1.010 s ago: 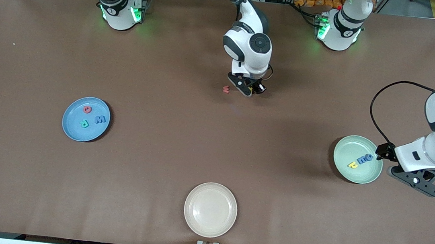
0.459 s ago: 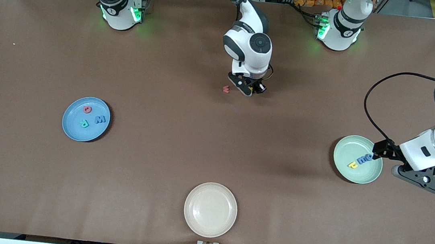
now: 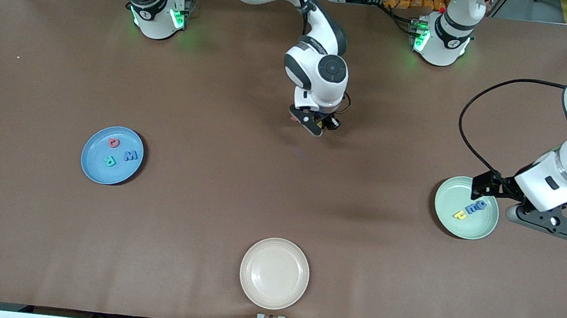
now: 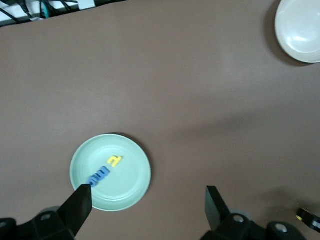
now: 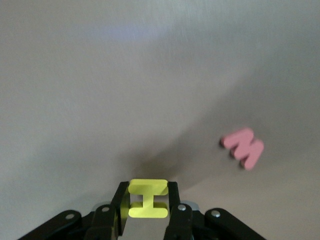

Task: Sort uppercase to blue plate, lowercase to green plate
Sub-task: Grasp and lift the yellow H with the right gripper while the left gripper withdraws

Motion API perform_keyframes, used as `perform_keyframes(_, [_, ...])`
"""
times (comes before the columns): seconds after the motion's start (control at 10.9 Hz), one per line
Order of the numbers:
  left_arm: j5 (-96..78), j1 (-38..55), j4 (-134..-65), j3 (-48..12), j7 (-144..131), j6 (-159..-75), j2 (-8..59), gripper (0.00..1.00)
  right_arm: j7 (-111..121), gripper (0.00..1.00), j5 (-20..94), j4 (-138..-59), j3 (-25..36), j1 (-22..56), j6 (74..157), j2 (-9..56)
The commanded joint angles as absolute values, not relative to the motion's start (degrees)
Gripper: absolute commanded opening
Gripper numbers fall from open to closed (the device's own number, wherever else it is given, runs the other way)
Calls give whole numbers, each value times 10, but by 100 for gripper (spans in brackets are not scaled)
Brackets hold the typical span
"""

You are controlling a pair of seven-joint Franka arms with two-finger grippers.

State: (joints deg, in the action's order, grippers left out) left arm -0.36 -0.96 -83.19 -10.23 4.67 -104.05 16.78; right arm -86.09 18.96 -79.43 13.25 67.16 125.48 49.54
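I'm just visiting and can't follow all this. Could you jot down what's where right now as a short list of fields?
right claw: shut on the yellow H, lifted above the table's middle
red uppercase letter: on the bare table beside the right claw
blue plate: holds red O, blue W, green R
green plate: holds yellow lowercase letter and two blue lowercase letters
left claw: open, empty, above the green plate's edge
cream plate: nothing on it, nearest the front camera
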Motion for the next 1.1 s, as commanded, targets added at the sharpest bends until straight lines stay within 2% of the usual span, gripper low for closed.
perform_keyframes(0.0, [-23,-4,-852,-123,6,-1029,149,100,-790,18,190,-792,128,631,1224,482])
perform_keyframes(0.37, [-17,-4,-880,-213,-121,-1027,136,100,-627,18,189,-758,136,542,1127,469])
perform_keyframes(0.64, [-11,10,-898,-257,-169,-1041,141,100,-462,16,188,-757,136,467,1114,458])
perform_keyframes(1.01, [39,40,-967,-309,-243,-1120,144,100,-295,11,109,-761,134,391,1074,444])
